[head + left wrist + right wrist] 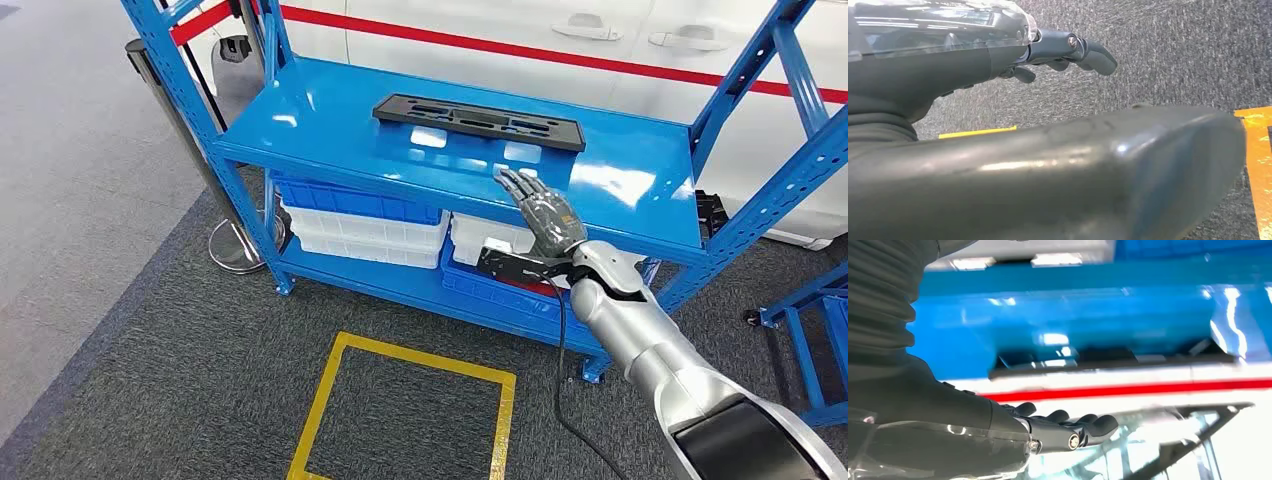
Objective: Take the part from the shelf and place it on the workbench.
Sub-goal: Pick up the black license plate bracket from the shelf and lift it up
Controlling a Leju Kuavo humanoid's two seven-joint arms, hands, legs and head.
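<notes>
The long flat black plastic part (478,121) lies crosswise on the blue metal shelf (330,135), ahead of the right hand (541,214). Fingers extended, slightly spread, empty, not touching it.

We take this for a factory or car workshop floor. We stand before a blue steel shelf (330,130) with stacked blue and white bins (360,222) on its lower level. On the grey carpet (200,380) a yellow tape square (330,400) marks a spot. Behind the shelf we see a white car (620,40) with door handles, a red barrier belt (480,40) and a chrome stanchion (190,150).
</notes>
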